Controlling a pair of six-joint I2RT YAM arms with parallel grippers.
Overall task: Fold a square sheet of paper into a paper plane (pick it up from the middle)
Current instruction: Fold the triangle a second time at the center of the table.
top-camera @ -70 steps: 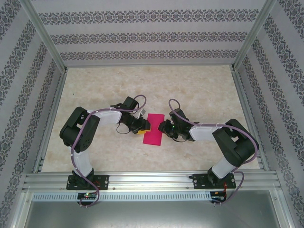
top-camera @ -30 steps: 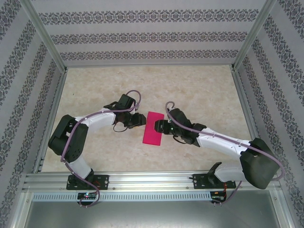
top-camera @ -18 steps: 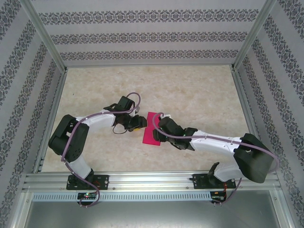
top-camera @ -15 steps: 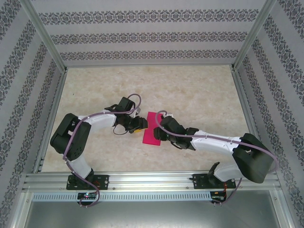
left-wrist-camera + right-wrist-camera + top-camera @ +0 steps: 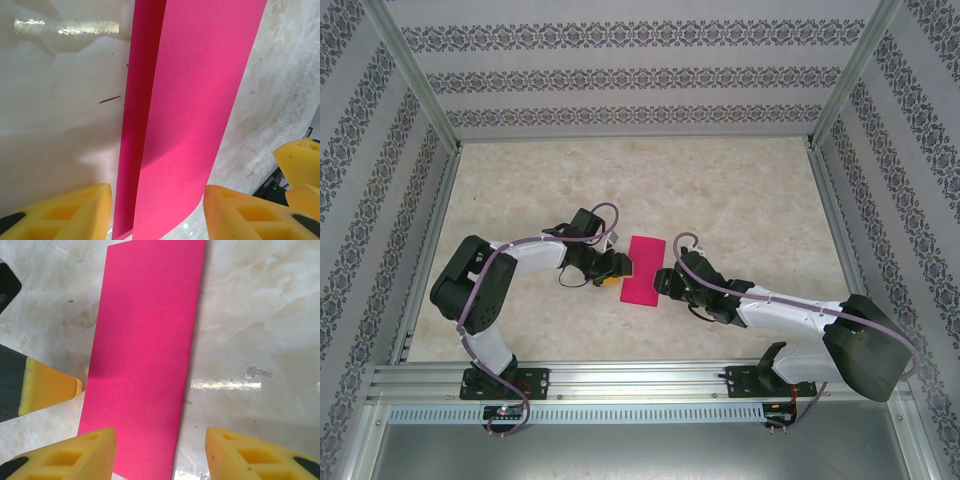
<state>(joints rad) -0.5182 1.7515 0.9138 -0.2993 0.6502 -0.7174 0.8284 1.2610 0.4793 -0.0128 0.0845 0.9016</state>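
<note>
The square sheet of paper (image 5: 643, 270) lies folded into a narrow magenta rectangle on the marble table. In the left wrist view the sheet of paper (image 5: 195, 100) shows two layers, the upper one standing slightly off the lower along the left edge. My left gripper (image 5: 613, 268) sits at the sheet's left edge, open, its yellow fingers (image 5: 65, 212) wide apart on either side of the sheet's end. My right gripper (image 5: 665, 283) is at the sheet's near right corner, also open. The sheet (image 5: 145, 350) lies flat ahead of the right gripper's fingers (image 5: 70, 455).
The marble tabletop (image 5: 740, 190) is bounded by aluminium rails (image 5: 640, 380) at the near edge and patterned walls on three sides. A left fingertip (image 5: 47, 387) touches or nearly touches the sheet's left edge in the right wrist view.
My right gripper has lifted a little and turned, staying by the sheet's right edge. The left gripper stays by the left edge. The sheet has not shifted.
</note>
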